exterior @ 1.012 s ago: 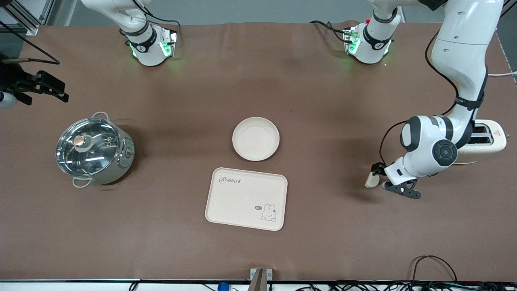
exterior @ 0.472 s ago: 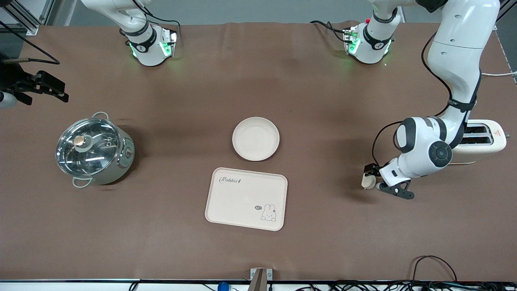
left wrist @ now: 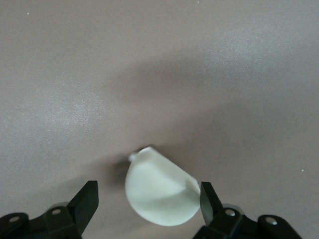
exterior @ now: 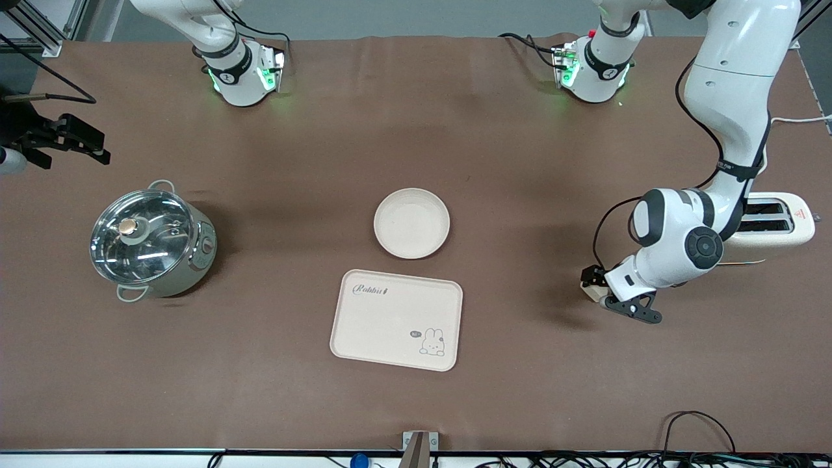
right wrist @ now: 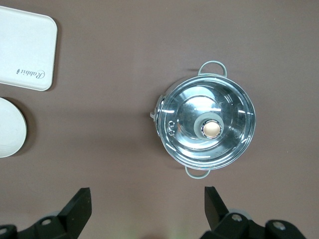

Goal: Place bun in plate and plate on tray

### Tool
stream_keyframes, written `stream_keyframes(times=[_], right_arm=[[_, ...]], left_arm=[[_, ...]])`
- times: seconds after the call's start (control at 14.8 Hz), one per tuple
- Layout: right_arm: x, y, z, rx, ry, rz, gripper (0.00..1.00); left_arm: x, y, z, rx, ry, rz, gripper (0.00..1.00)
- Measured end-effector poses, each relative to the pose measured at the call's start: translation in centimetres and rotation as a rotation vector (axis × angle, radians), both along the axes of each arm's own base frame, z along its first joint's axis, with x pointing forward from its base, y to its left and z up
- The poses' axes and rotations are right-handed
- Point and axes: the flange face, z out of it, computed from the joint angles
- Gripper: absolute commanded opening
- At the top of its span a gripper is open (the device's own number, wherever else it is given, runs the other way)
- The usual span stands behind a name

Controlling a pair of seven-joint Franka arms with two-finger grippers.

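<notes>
The bun (left wrist: 159, 191) lies on the brown table between the fingers of my left gripper (left wrist: 148, 194). One finger touches it and the other stands a gap away, so the gripper is open around it. In the front view the bun (exterior: 588, 292) shows as a pale sliver under the left gripper (exterior: 597, 294), toward the left arm's end of the table. The plate (exterior: 411, 223) sits empty at mid-table. The tray (exterior: 396, 319) lies empty just nearer the camera. My right gripper (right wrist: 144, 209) is open and empty, waiting high over the table beside the pot.
A steel pot with a glass lid (exterior: 153, 240) stands toward the right arm's end of the table. A cream toaster (exterior: 777, 224) stands by the left arm's elbow. Cables run along the table's near edge.
My left gripper has shifted a little toward the table's middle and is now around the bun, hiding most of it in the front view. The right arm has not moved.
</notes>
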Motion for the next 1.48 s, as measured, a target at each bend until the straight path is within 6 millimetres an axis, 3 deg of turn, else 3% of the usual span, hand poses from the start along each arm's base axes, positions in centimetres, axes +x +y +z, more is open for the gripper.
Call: stream_keyframes(times=[0.13, 0.47, 0.67, 0.81, 0.94, 1.08, 1.15, 1.28, 1.42, 1.48], right_arm=[[0.0, 0.0, 0.0, 0.0, 0.0, 0.0, 1.0], [0.0, 0.0, 0.0, 0.0, 0.0, 0.0, 1.0], [0.0, 0.0, 0.0, 0.0, 0.0, 0.0, 1.0], [0.0, 0.0, 0.0, 0.0, 0.0, 0.0, 1.0], [0.0, -0.1, 0.0, 0.001, 0.0, -0.002, 1.0], [0.0, -0.2, 0.0, 0.01, 0.0, -0.006, 1.0], [0.0, -0.3, 0.0, 0.011, 0.0, -0.007, 1.0], [0.0, -0.3, 0.0, 0.014, -0.003, -0.009, 1.0], [0.3, -0.2, -0.1, 0.021, -0.016, -0.009, 1.0], [0.4, -0.1, -0.4, 0.024, -0.02, -0.007, 1.0]], left_arm=[[0.0, 0.0, -0.2, 0.0, 0.003, 0.0, 0.74], [-0.1, -0.3, -0.5, -0.022, 0.012, 0.016, 0.15], [-0.1, -0.5, -0.4, -0.037, 0.012, 0.025, 0.0], [-0.1, -1.0, -0.3, -0.042, 0.01, 0.019, 0.0], [0.1, -2.9, 0.3, -0.06, 0.001, 0.009, 0.0], [0.7, -6.9, 2.4, -0.082, -0.001, 0.043, 0.0], [0.8, -10.1, 3.8, -0.086, 0.025, 0.085, 0.0], [-0.5, -18.8, 6.9, -0.05, 0.064, 0.169, 0.0], [-3.5, -27.3, 8.9, 0.015, 0.054, 0.244, 0.0], [-5.4, -30.6, 9.2, 0.032, 0.058, 0.296, 0.0]])
